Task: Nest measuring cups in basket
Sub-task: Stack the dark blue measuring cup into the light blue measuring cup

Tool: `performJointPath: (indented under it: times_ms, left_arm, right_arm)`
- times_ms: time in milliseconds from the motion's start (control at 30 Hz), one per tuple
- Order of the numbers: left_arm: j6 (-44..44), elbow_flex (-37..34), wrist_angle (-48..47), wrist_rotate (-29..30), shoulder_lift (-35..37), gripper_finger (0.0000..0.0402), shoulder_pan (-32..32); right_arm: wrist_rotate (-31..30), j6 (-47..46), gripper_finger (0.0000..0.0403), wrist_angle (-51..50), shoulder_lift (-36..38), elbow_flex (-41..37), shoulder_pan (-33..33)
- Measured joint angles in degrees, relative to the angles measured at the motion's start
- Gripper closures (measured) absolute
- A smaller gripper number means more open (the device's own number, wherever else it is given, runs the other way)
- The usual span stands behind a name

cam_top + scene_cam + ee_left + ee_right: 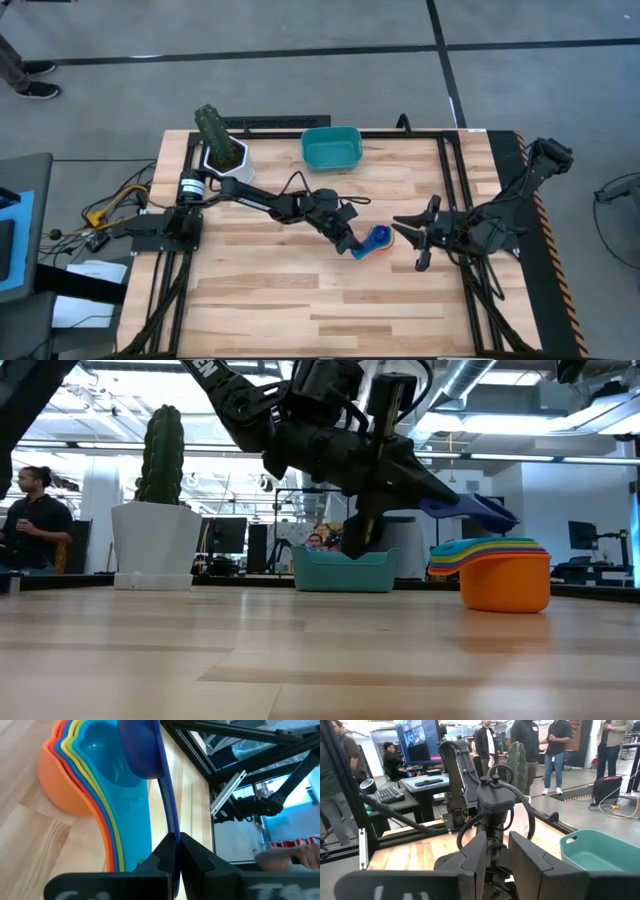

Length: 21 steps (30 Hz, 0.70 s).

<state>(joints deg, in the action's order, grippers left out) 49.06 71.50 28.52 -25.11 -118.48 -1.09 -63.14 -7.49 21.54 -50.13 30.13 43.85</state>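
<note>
A stack of nested measuring cups (497,572), orange at the bottom and light blue on top (107,767), stands on the table right of centre (382,242). A dark blue cup (478,510) hangs just above the stack, with my left gripper (175,845) shut on it. My right gripper (412,240) waits to the right of the stack, open, with nothing between its fingers (497,855). The teal basket (331,148) rests on its base at the far edge of the table. My left gripper pinches the dark blue cup's flat handle (168,810) between its two fingers, near the handle's free end. The fingers come from the table's left, slanting slightly down, and lie along the handle. The cup's bowl (142,745) hangs clear over the light blue cup.
A white pot with a cactus (222,150) stands at the far left of the table. Black frame rails (445,180) run along the table's sides. People stand in the room beyond the table (555,750).
</note>
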Motion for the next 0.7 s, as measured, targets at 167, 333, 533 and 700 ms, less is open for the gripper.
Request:
performJointPath:
  times_ms: [167, 333, 533, 700]
  left_arm:
    - [0.0, 0.0, -0.6, -0.4, 0.0, 0.0401, 0.0]
    - [0.0, 0.0, -0.9, -0.6, 0.0, 0.0396, 0.1]
    - [0.0, 0.0, -1.1, -0.5, 0.0, 0.0366, 0.1]
    - [-0.5, 0.0, -2.3, -0.4, 0.0, 0.0336, 0.1]
  right_arm:
    - [0.0, 0.0, 0.0297, 0.0, 0.0, 0.0, -0.1]
    - [0.0, -0.1, 0.0297, 0.0, 0.0, 0.0, -0.1]
    - [0.0, -0.2, 0.0297, 0.0, 0.0, 0.0, -0.1]
    - [0.0, -0.2, 0.0297, 0.0, 0.0, 0.0, -0.1]
